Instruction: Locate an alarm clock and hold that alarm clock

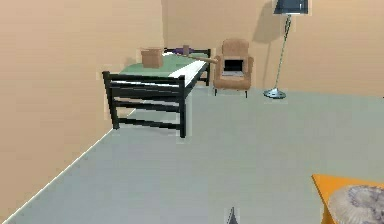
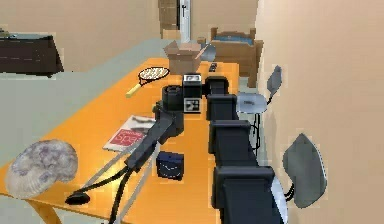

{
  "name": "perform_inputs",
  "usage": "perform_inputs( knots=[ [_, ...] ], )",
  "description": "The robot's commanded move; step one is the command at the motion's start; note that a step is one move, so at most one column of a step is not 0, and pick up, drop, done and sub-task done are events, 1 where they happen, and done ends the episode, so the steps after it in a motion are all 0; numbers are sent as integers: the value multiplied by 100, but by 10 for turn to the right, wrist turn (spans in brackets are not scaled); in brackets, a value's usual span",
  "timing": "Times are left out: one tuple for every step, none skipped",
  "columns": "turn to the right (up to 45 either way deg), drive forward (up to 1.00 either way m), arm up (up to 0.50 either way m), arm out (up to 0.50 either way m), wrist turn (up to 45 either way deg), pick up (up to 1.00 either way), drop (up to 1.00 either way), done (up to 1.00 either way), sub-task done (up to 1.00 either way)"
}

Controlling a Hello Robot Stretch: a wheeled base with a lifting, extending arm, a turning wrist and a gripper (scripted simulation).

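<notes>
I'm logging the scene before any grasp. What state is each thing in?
cardboard box: upright on the table, flaps open.
laptop: open, on the armchair.
floor lamp: upright.
racket: lying flat on the table.
small dark blue object: standing on the table.
end effector: empty.

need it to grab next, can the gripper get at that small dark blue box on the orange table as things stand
Probably not yet: the gripper lies farther out over the table than the small dark blue box, which sits beside the arm bar. Nothing blocks it.
</notes>
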Motion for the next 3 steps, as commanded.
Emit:
perform_inputs(
  knots=[
    [0, 0, 0, 0, 450, 0, 0, 0, 0],
    [0, 0, 0, 0, 450, 0, 0, 0, 0],
    [0, 0, 0, 0, 420, 0, 0, 0, 0]
  ],
)
